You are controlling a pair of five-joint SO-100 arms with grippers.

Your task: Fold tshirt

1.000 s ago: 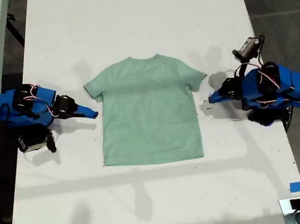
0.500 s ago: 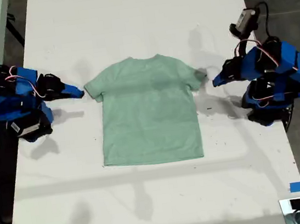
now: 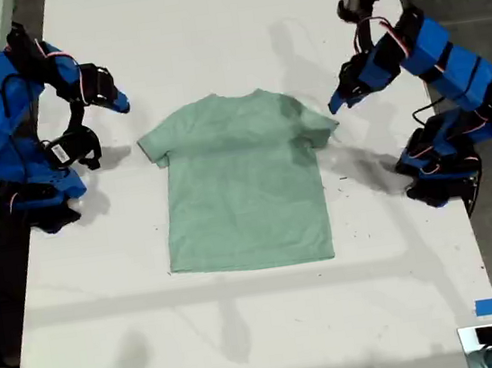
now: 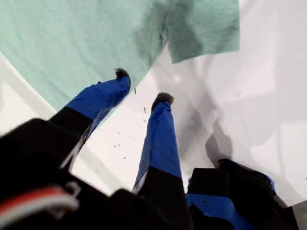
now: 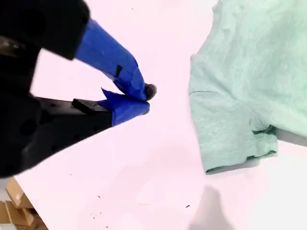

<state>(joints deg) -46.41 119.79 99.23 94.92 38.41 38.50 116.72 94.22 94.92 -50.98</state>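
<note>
On the white bench (image 3: 207,26), centre: the tshirt (image 3: 244,184), flat, unfolded. Likely light, limp and prone to bunching; best pinched at sleeve or shoulder edges. The first gripper (image 4: 142,86): jaws apart, empty, above a sleeve. The second gripper (image 5: 144,98): jaws closed, empty, beside the other sleeve. Both arms have risen; the tshirt is unmoved.

No readable text, labels, brands or nos. in any view. The plain pale mint-green cloth t-shirt (image 3: 244,182) carries no print. The small white tag on the blue arm (image 3: 60,153) at the exterior view's left is too small to read.
</note>
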